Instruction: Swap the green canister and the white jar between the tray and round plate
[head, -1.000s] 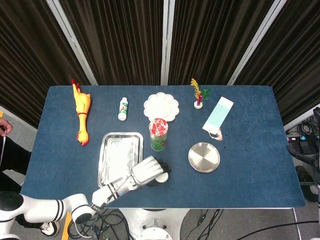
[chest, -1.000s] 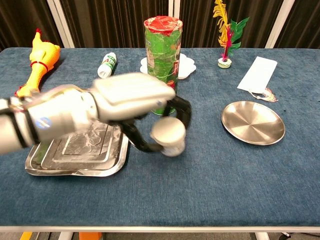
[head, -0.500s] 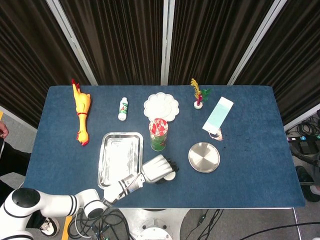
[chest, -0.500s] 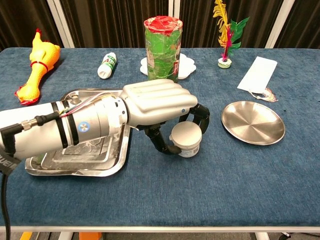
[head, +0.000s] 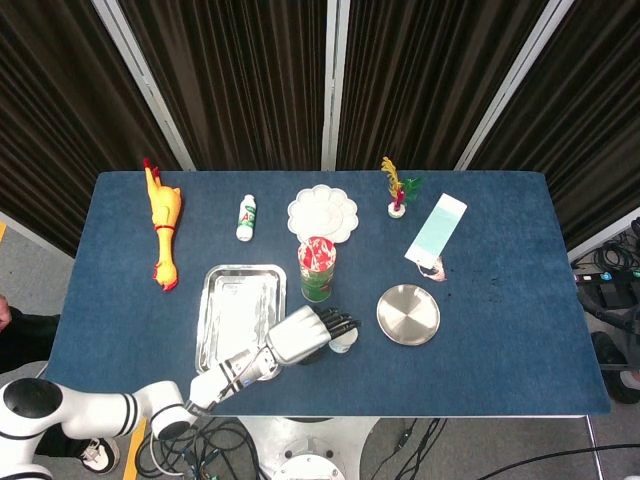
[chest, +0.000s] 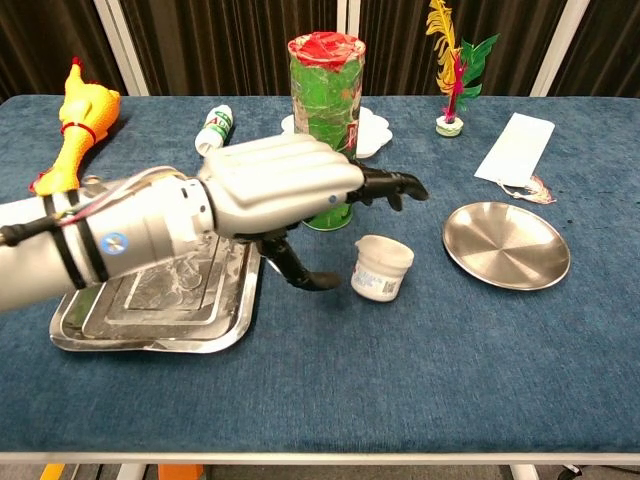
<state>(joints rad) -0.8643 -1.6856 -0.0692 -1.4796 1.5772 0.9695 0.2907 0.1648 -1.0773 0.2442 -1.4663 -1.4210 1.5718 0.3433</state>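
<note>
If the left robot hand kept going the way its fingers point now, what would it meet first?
Probably the round plate: the left robot hand has its fingers extended above the white jar, though depth is unclear.

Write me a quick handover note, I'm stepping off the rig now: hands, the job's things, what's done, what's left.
Left hand: open, fingers spread above the white jar, holding nothing. Right hand: not in view.
White jar stands on the cloth between tray and round plate, on neither.
Green canister stands on the cloth behind the jar, beside the tray.
Done: nothing placed.
Left: put each on its destination.
</note>
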